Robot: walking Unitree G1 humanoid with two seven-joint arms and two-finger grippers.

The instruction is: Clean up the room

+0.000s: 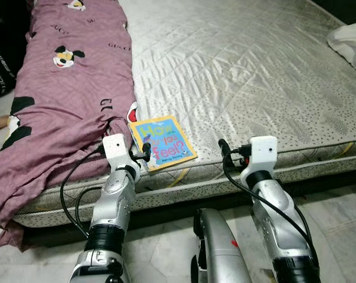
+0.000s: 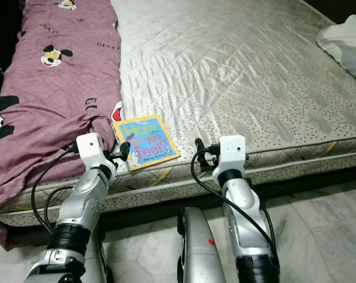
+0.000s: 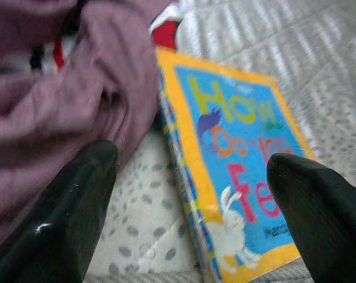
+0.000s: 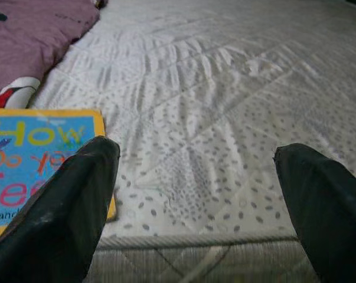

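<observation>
- We stand at the near edge of the bed (image 1: 237, 76), both arms raised toward the bare quilted mattress.
- The book (image 1: 162, 142), a thin children's title with a blue cover and yellow border, lies flat at the mattress edge, its far corner touching the purple blanket (image 1: 71, 88) bunched along the bed's left side.
- Our left hand (image 3: 189, 194) sits just short of the book, fingers spread wide. In the left wrist view the book's spine edge lies between them, one finger (image 3: 65, 218) toward the blanket side and the other over the cover.
- We judge this placement to be an approach for pinching the book by its near edge, since that edge is the most reachable part.
- Our right hand (image 4: 195, 206) is also spread wide, over bare mattress just beside the book, holding nothing.
- A white cloth (image 1: 350, 41) lies at the far right corner, well apart.
- Risk: the left finger may catch blanket folds.
</observation>
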